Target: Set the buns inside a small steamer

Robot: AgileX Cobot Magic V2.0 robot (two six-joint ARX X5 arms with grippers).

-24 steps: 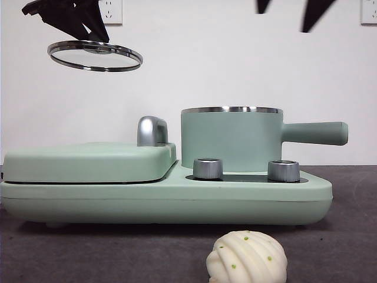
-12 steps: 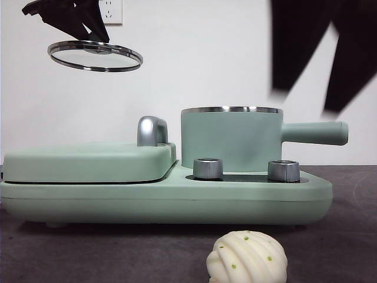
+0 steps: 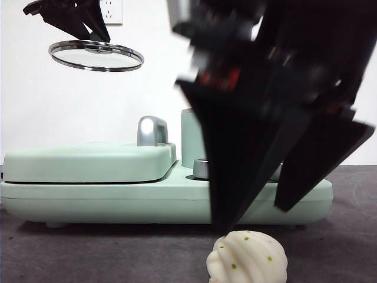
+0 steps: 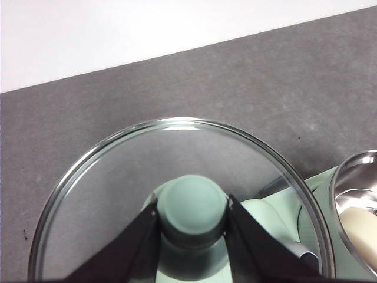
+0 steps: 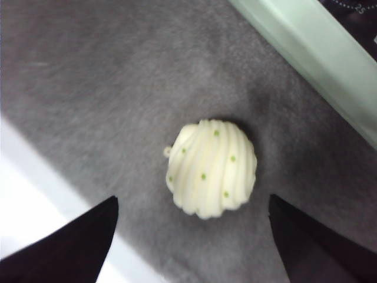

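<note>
Right gripper (image 3: 259,221): we see it large and dark in the front view, its jaws spread wide and holding nothing, one tip just above the ridged bun; in the right wrist view (image 5: 191,242) the bun lies between the two jaws.
Ridged bun (image 3: 247,257): it sits on the grey table (image 3: 118,253) in front of the green cooker (image 3: 106,197), cream-white with green flecks (image 5: 211,168).
Left gripper (image 4: 193,236): we see its jaws closed on the green knob (image 4: 193,203) of the glass lid (image 3: 96,56), held high in the air over the flat griddle side (image 3: 88,162).
Small steamer (image 3: 189,138): it stands on the cooker's far side, lid off, mostly hidden behind the right gripper in the front view.
Plain bun (image 4: 360,227): a pale rounded shape shows inside the steamer's steel rim (image 4: 347,177) in the left wrist view.
</note>
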